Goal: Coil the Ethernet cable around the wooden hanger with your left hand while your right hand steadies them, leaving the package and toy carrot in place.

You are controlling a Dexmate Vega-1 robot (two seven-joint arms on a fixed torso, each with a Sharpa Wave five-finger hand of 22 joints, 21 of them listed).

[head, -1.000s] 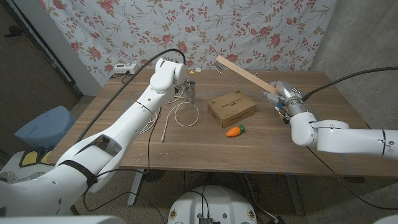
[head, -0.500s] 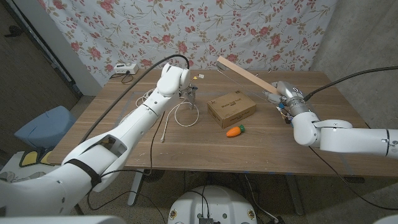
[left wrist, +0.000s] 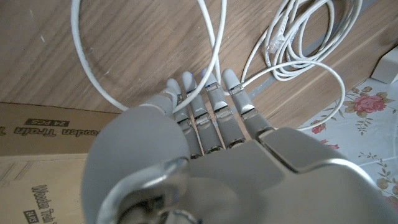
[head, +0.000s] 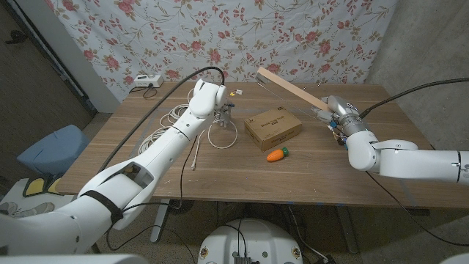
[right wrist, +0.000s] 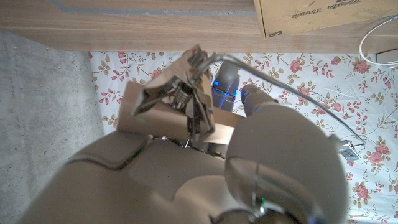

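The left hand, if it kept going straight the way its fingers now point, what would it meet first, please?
Probably the white Ethernet cable: in the wrist view the left hand has its fingertips already at a strand, with the wooden table right behind. Depth is unclear.

light: even, soft indoor | shadows: faint | head view sharp | wrist views: near parts blurred

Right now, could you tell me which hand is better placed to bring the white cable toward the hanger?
The left hand: its fingers are among the white Ethernet cable loops. The right hand holds the long wooden hanger.
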